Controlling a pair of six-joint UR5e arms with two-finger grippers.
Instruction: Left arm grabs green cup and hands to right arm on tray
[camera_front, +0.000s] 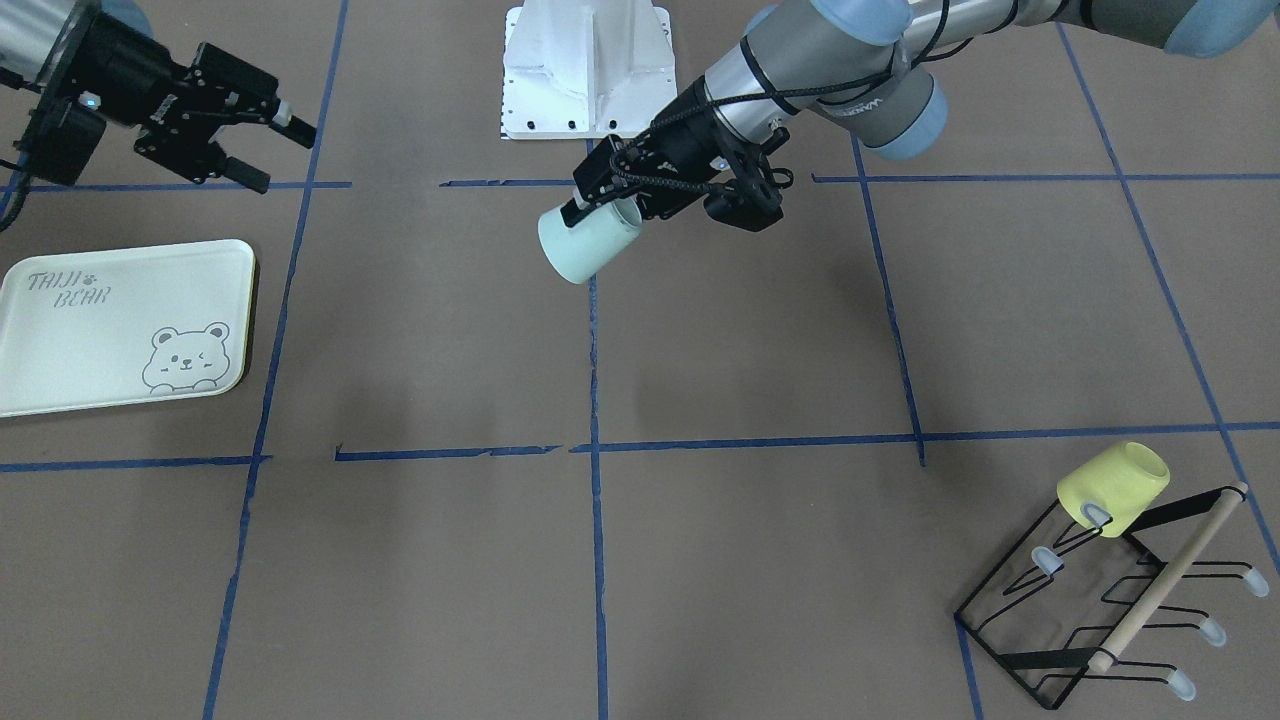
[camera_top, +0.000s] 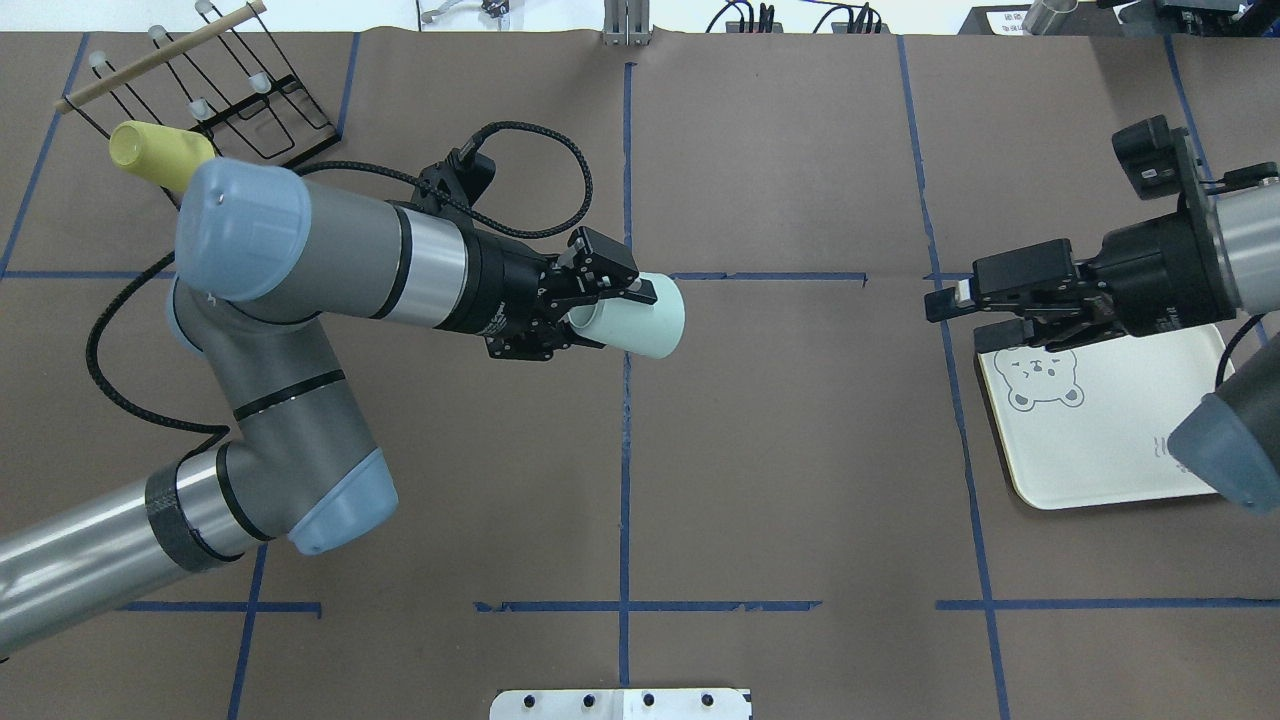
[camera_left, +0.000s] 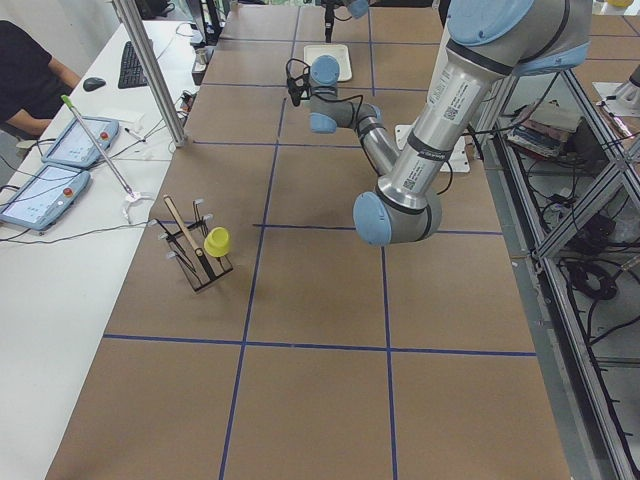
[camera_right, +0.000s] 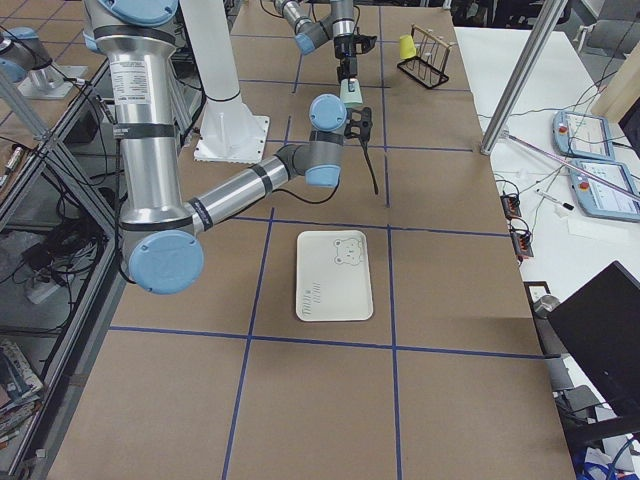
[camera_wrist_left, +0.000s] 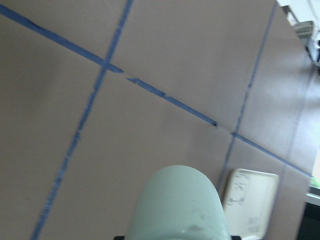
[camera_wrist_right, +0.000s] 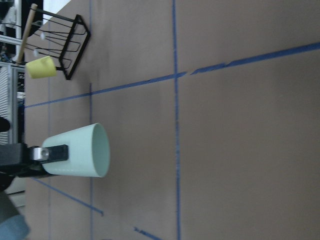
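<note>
The left gripper (camera_top: 612, 303) is shut around the pale green cup (camera_top: 645, 317), with one finger on each side of it. It holds the cup on its side above the table's middle, bottom pointing toward the right arm. The cup also shows in the front view (camera_front: 583, 248), the left wrist view (camera_wrist_left: 177, 207) and the right wrist view (camera_wrist_right: 80, 150). The right gripper (camera_top: 958, 318) is open and empty. It hovers over the far left corner of the bear tray (camera_top: 1100, 440), facing the cup across a wide gap. The tray lies flat and holds nothing (camera_front: 100, 330).
A yellow cup (camera_front: 1115, 487) hangs on a black wire rack (camera_front: 1080, 610) with a wooden bar at the table's far left corner; it also shows in the overhead view (camera_top: 150, 152). The white robot base plate (camera_front: 585, 70) sits at the near edge. Blue tape lines cross the brown table.
</note>
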